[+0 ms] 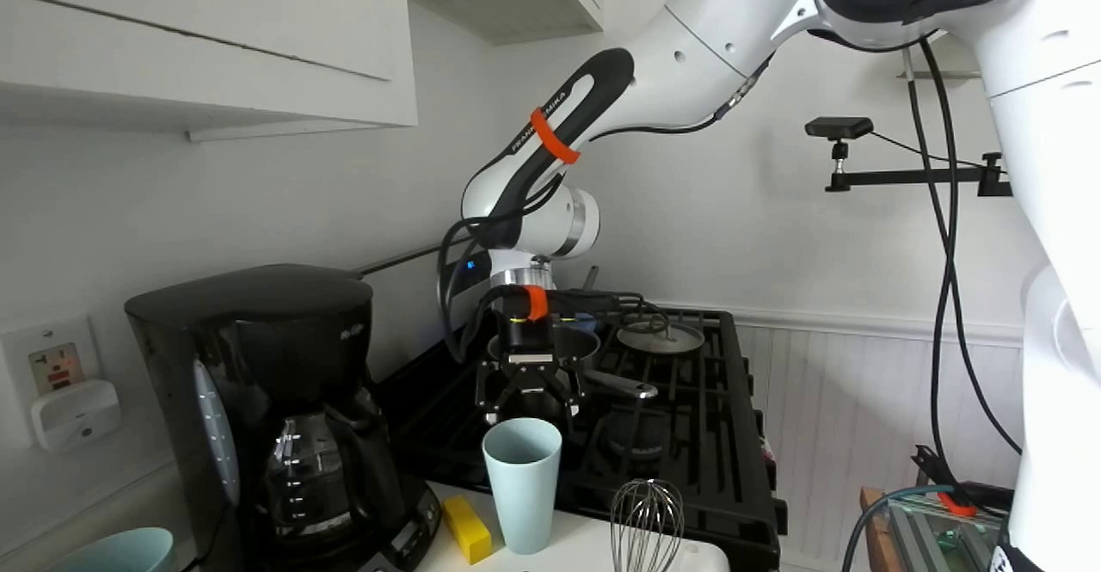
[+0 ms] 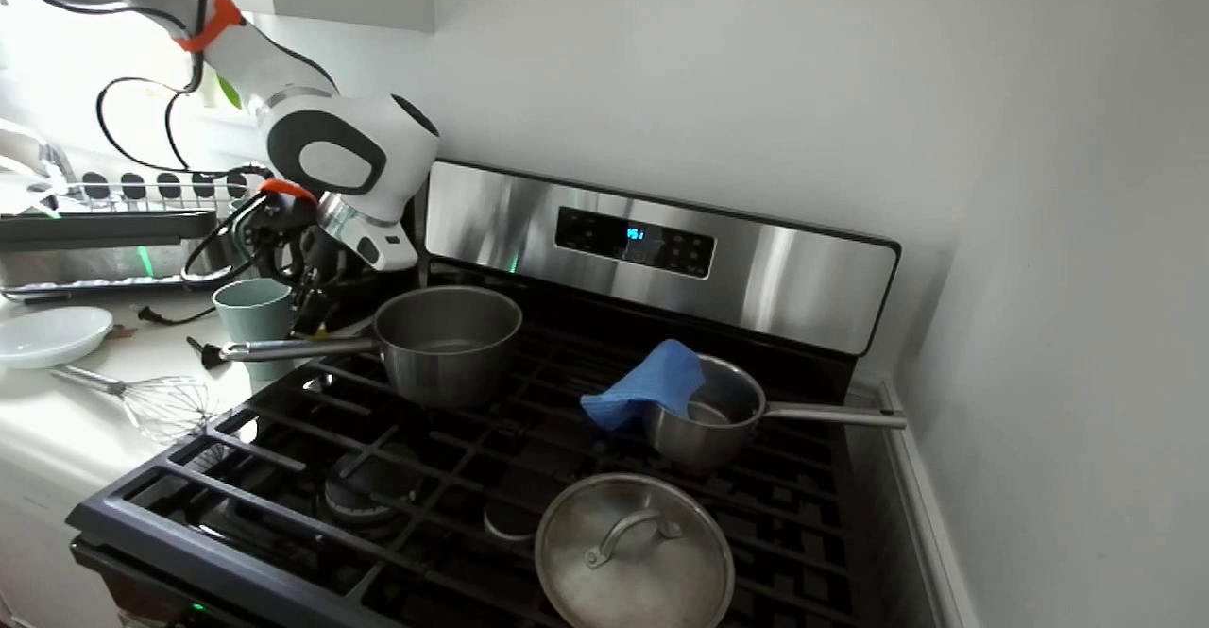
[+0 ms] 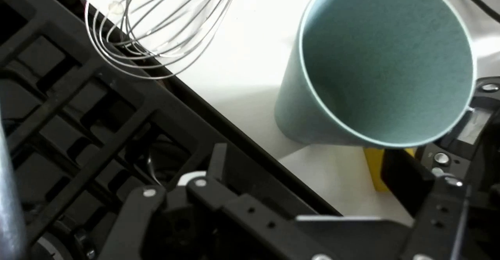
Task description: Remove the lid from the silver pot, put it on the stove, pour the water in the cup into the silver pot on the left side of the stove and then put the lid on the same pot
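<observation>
Desk (image 3: 258,49): white, one edge beside the stove (image 2: 453,486)
Cup (image 1: 525,490): upright near that edge; probably stiff, slippery, light unless filled; best gripped across mid-wall
Tool (image 1: 531,411): spread wide, holding nothing

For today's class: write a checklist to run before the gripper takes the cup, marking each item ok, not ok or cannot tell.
1. Lid off the silver pot and on the stove: ok.
2. Cup upright on the counter: ok.
3. Gripper open: ok, its jaws stand apart.
4. Cup between the fingers: not ok, it stands outside the gap.
5. Water in the cup: cannot tell, none can be made out.
6. Yellow block out of the way: cannot tell, it lies near the cup and might obstruct a finger.
</observation>
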